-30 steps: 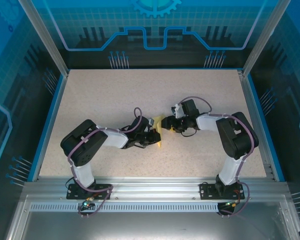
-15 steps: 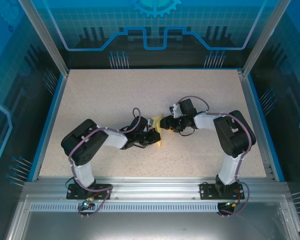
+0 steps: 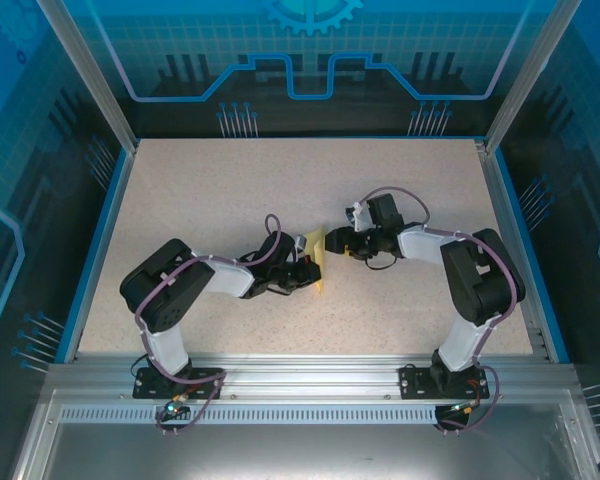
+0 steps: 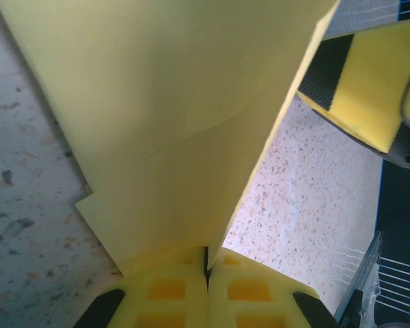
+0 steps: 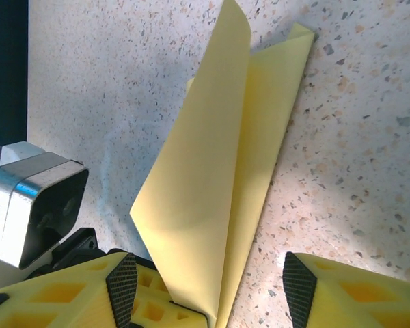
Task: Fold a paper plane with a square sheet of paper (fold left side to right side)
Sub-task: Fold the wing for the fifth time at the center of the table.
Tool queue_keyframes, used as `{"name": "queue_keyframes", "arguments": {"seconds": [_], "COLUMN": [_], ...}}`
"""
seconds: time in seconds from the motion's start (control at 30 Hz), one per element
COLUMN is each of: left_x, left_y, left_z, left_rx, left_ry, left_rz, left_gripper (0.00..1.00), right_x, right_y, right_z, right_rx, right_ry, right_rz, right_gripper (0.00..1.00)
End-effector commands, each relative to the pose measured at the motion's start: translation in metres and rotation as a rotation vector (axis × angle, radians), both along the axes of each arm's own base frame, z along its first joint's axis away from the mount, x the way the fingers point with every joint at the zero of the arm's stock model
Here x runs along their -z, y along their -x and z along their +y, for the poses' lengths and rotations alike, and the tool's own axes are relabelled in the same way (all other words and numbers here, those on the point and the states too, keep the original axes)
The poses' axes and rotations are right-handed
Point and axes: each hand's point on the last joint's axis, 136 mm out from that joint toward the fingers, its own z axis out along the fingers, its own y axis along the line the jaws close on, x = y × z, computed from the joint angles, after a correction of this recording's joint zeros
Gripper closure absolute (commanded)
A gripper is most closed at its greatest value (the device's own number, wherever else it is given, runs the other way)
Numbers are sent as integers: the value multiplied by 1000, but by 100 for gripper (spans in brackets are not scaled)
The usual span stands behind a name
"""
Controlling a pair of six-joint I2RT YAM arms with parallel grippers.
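The square sheet of paper (image 3: pixel 317 262) is pale yellow and folded into a long pointed wedge with a centre crease, roughly a paper plane shape with its two flaps spread apart. It stands on edge mid-table. My left gripper (image 3: pixel 305 273) is shut on its near end, and the yellow pads (image 4: pixel 178 287) pinch the folded edge of the paper (image 4: pixel 171 116). My right gripper (image 3: pixel 338 244) faces it from the right, open. Its fingers (image 5: pixel 121 287) stand on either side of the paper (image 5: pixel 212 178) without touching it.
The speckled table (image 3: pixel 230 190) is bounded by a blue rim (image 3: pixel 100 240) and an aluminium frame. The left arm's wrist camera housing (image 5: pixel 34 205) sits close to my right gripper's left finger. The two grippers are nearly tip to tip.
My right gripper edged toward the paper, then drew back slightly to the right with its jaws a little wider. The left gripper kept its pinch and stayed put.
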Motion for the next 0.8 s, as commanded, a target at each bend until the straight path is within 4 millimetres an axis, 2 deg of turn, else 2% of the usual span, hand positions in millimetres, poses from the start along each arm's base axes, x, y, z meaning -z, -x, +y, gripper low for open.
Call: {"name": "queue_keyframes", "arguments": {"seconds": [0.0,0.07,0.1,0.17,0.37,0.57,0.77], "left_x": [-10,-12,-12,-15,-11,-11,-3], "left_y": [7,8,8,8,9,8,8], "left_z": [2,2,2,-2,-10,-6,0], "left_rx": [40,45,47,58,68,53,32], "left_ry": [18,25,27,50,98,96,101], "left_rz": [-25,-29,-29,-31,-8,-6,16], "left_gripper": [96,97,97,98,100,100,100], "right_x": [-5,-7,0,-2,3,5,-4], "right_y": [5,3,9,10,15,16,13], "right_z": [-1,-2,-6,-9,-17,-16,-8], "right_rx": [-17,-10,-7,-7,-4,-3,-19], "right_ry": [-28,-36,-34,-51,-57,-71,-89], "right_rz": [-2,-9,11,1,1,3,-26], "right_gripper": [38,36,36,36,34,35,36]}}
